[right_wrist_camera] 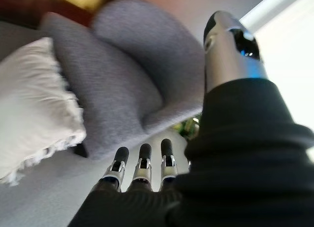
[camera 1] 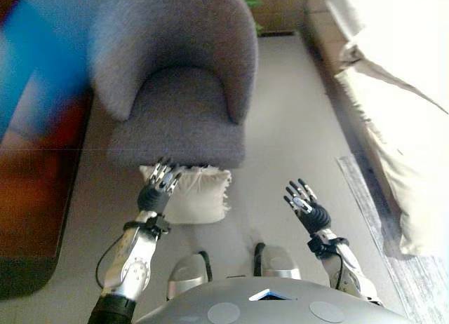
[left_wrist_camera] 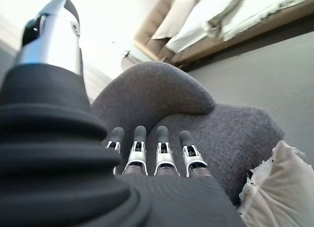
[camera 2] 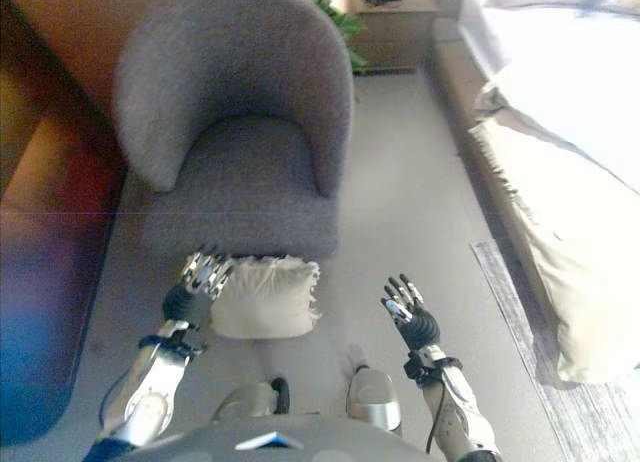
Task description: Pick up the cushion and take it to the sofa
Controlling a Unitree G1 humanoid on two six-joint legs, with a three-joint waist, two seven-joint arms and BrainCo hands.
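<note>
A cream cushion [camera 1: 195,192] with frayed edges lies on the grey floor against the front of a grey armchair [camera 1: 179,78]. It also shows in the right eye view [camera 2: 266,297], the left wrist view [left_wrist_camera: 277,187] and the right wrist view [right_wrist_camera: 34,106]. My left hand [camera 1: 158,189] is open, fingers straight, over the cushion's left edge. My right hand [camera 1: 307,206] is open and empty, above the floor to the cushion's right. The pale bed [camera 1: 400,92] runs along the right side.
A dark reddish low piece of furniture [camera 1: 35,184] stands at the left. A striped rug edge [camera 1: 368,198] lies by the bed. A green plant [camera 2: 340,22] stands behind the armchair. Open floor [camera 1: 287,127] lies between armchair and bed.
</note>
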